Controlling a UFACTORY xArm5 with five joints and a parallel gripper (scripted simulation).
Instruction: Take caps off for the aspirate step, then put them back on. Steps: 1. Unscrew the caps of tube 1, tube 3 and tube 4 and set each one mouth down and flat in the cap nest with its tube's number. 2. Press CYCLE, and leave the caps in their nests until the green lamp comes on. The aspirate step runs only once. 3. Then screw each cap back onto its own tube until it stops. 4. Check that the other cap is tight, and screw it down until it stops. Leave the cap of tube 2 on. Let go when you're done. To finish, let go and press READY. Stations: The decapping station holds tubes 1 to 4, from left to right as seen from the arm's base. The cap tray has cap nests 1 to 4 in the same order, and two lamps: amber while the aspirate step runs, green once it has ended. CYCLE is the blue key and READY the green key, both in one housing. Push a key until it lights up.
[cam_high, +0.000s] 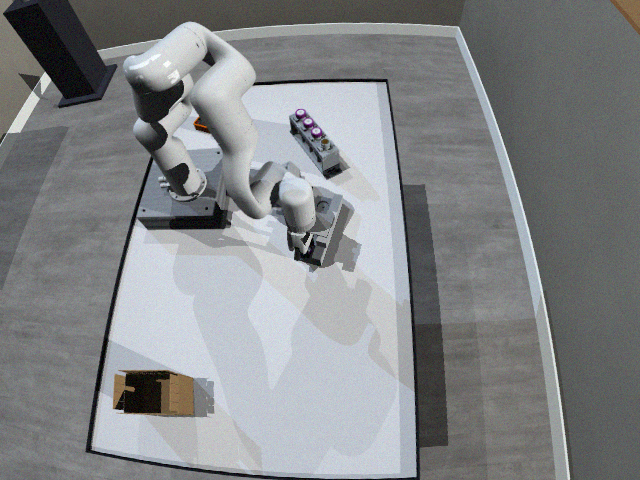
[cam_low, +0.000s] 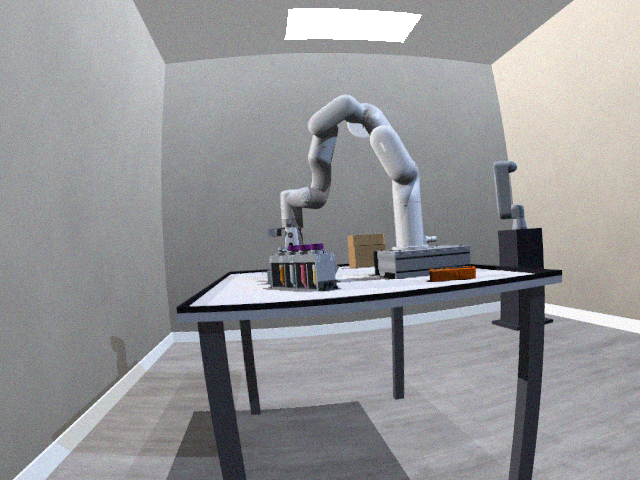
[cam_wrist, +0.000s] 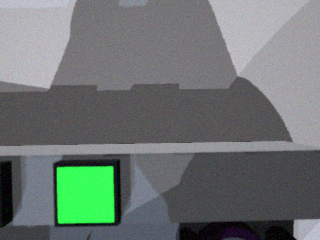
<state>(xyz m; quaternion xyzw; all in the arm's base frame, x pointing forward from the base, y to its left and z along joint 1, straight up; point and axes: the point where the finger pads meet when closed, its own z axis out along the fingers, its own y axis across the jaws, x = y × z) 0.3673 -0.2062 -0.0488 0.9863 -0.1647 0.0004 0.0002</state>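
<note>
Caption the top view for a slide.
Gripper shut on a purple cap at the cap tray; the decapping station holds three capped tubes and one open tube.

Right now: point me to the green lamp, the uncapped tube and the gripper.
green lamp (cam_wrist: 85, 194): wrist view, middle of its lit square face.
uncapped tube (cam_high: 325, 143): top view, its open mouth.
gripper (cam_high: 302, 251): top view, between its fingertips, shut on a purple cap.

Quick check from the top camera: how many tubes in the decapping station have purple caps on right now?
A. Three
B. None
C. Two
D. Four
A. In the top view the decapping station shows three purple caps in a row, while the tube at the end nearest the cap tray stands open with no cap.
</note>
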